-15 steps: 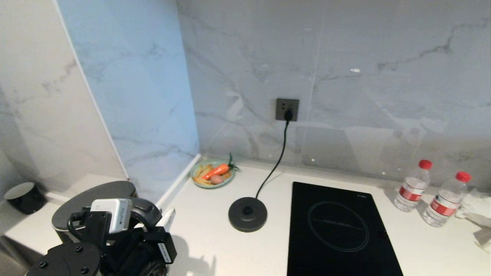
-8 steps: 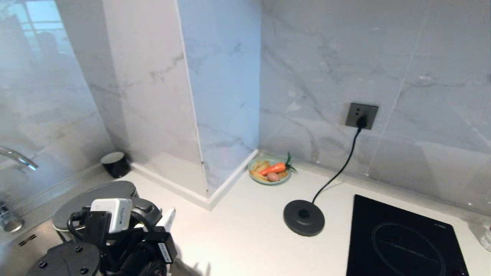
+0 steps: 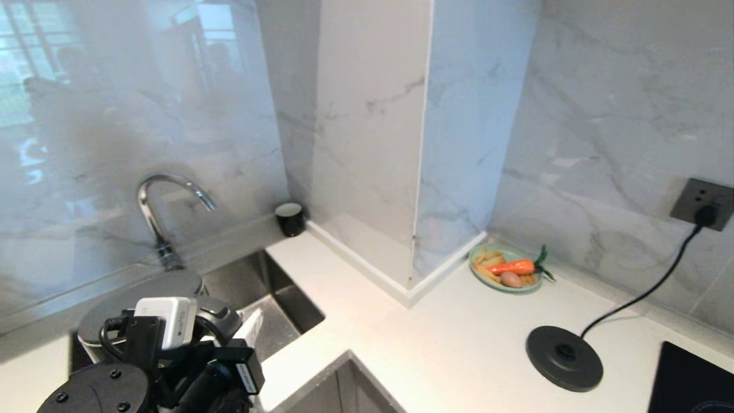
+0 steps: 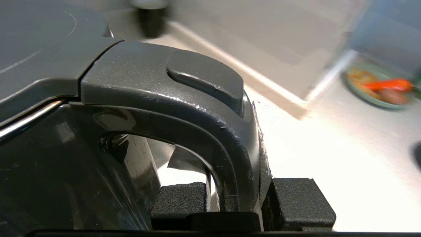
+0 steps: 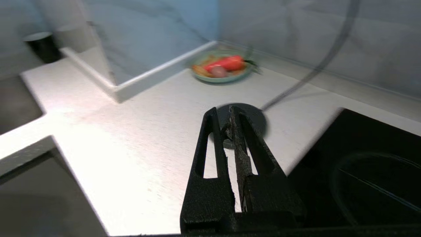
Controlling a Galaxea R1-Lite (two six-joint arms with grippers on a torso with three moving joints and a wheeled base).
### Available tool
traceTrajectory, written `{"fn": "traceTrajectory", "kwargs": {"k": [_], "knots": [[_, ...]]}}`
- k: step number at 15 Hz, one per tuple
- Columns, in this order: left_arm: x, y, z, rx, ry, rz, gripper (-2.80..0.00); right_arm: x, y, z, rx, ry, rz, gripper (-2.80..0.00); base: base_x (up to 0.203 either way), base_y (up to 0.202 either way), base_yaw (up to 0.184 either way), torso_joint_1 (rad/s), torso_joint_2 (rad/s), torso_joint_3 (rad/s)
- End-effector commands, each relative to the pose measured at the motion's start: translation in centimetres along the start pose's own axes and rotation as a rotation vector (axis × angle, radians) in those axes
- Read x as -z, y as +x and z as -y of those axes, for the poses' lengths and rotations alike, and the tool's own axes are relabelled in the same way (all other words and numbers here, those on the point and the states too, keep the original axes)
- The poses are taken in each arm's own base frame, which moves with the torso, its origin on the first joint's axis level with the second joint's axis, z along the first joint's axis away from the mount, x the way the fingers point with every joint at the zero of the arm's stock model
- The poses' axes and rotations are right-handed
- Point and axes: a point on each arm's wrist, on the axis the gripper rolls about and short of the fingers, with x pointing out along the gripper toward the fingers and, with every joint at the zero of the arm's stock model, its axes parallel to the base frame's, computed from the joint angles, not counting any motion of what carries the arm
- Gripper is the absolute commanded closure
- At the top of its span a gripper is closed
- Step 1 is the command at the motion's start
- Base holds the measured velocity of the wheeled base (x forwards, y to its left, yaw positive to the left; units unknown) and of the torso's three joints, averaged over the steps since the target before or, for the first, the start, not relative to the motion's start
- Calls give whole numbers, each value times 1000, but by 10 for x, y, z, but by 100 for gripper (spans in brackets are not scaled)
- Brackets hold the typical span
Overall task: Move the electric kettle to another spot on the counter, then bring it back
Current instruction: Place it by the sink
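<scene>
One glossy black electric kettle [image 3: 143,298], thick looped handle [image 4: 210,138].

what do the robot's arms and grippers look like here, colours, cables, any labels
The left arm is matte black with a round bolted joint cap, a looped black cable, a white box-shaped camera module on the wrist and a white printed label on the side. The left gripper has blocky, grainy black pads. The right gripper has long slotted black fingers tapering to worn, ragged tips.

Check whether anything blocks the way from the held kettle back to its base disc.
Nothing visible does. The left gripper holds the electric kettle by its handle near the sink; bare counter lies between it and the base disc.
</scene>
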Motion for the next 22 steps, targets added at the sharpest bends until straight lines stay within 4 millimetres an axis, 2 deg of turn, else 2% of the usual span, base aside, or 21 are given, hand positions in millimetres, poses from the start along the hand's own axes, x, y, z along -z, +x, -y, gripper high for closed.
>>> {"fn": "traceTrajectory", "kwargs": {"k": [1,9,12,14,19,22], "knots": [[0,0,0,-3,-5,6,0,0,0,0,-2,0,0,0,1,-4,171,3,2,2],[0,1,0,-10,-2,5,0,0,0,0,0,1,0,0,-1,-9,172,4,2,1],[0,4,-5,-37,-2,6,0,0,0,0,-1,1,0,0,-1,1,71,1,-1,3],[-2,14,-18,-117,-4,13,0,0,0,0,-1,0,0,0,0,0,0,0,0,0],[0,46,-67,-352,-14,-12,0,0,0,0,0,0,0,0,0,0,0,0,0,0],[3,70,-71,-364,-25,-12,0,0,0,0,-1,0,0,0,0,0,0,0,0,0]]}}
